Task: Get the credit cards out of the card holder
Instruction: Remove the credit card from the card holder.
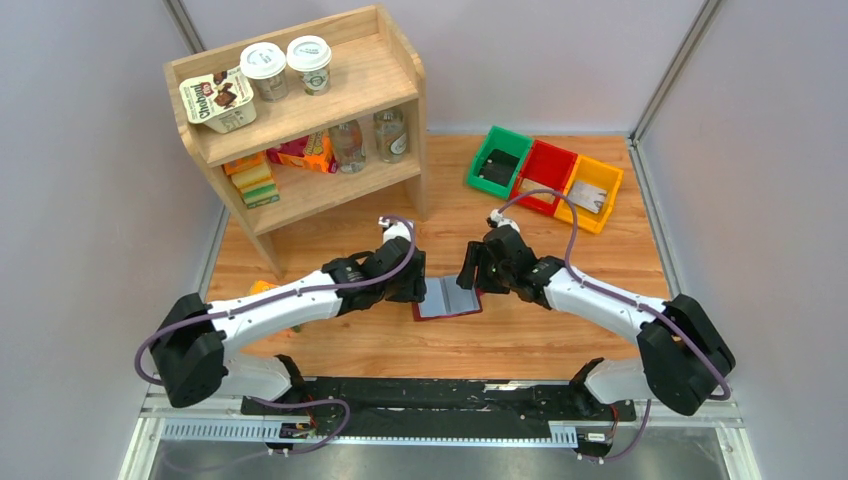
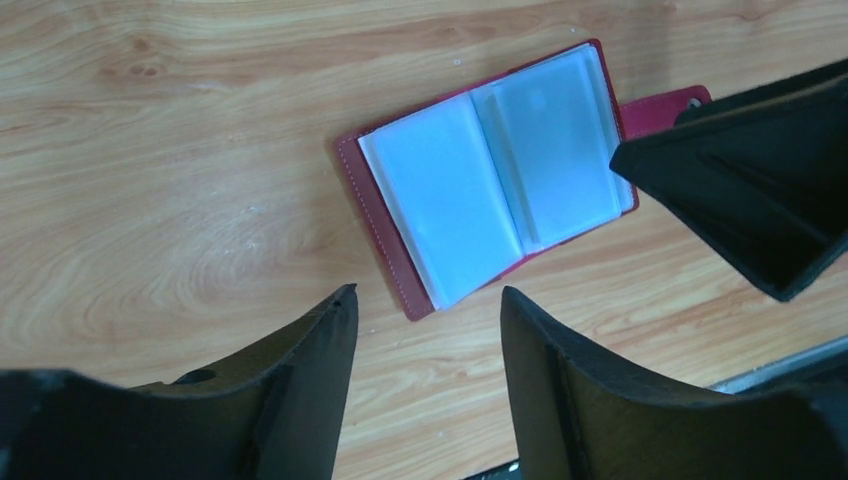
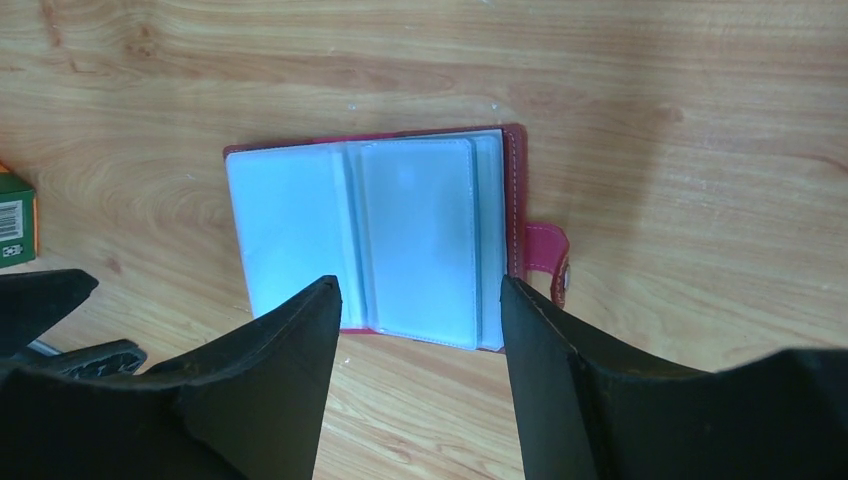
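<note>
The maroon card holder (image 1: 447,298) lies open on the wooden table between my two grippers, its grey clear sleeves facing up. It shows in the left wrist view (image 2: 490,175) and in the right wrist view (image 3: 370,235), with its snap tab (image 3: 545,255) at the side. My left gripper (image 1: 415,282) (image 2: 425,300) is open and empty, just left of the holder. My right gripper (image 1: 470,270) (image 3: 420,290) is open and empty over the holder's right half. A black card (image 1: 497,168) lies in the green bin and a greyish card (image 1: 590,197) in the yellow bin. I cannot tell whether the sleeves hold cards.
A wooden shelf (image 1: 300,120) with cups, bottles and boxes stands at the back left. Green (image 1: 478,165), red (image 1: 548,170) and yellow (image 1: 608,180) bins stand at the back right. A small green box (image 3: 15,230) lies beside the left arm.
</note>
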Robot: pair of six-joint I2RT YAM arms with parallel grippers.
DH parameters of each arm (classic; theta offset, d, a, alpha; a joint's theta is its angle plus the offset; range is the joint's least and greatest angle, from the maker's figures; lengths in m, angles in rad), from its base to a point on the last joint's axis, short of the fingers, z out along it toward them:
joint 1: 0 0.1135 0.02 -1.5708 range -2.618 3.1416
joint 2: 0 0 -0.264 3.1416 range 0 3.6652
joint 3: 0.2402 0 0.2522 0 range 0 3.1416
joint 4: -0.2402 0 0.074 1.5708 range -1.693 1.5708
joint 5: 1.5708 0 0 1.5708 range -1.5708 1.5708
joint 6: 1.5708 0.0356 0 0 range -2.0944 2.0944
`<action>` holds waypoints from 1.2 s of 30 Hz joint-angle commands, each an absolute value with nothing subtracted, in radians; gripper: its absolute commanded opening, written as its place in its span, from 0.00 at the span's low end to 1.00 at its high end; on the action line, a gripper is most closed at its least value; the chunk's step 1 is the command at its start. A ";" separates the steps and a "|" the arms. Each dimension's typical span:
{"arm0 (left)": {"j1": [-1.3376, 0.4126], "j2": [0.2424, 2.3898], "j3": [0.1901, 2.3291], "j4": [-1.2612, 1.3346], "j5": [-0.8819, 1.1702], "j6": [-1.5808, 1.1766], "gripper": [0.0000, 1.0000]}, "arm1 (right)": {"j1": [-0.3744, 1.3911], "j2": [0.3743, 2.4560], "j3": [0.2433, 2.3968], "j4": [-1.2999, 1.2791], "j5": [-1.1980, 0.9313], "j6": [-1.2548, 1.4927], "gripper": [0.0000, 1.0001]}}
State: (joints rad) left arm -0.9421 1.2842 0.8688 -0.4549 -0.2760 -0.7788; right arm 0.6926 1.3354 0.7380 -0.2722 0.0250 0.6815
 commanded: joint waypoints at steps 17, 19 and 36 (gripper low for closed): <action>-0.945 1.531 0.801 -0.222 -0.244 -0.899 0.43 | 0.696 1.457 0.709 -0.172 -0.046 0.713 0.54; -0.945 1.546 0.787 -0.213 -0.242 -0.908 0.43 | 0.696 1.474 0.712 -0.166 -0.058 0.713 0.53; -0.946 1.572 0.730 -0.195 -0.233 -0.937 0.31 | 0.704 1.402 0.752 -0.153 -0.170 0.700 0.56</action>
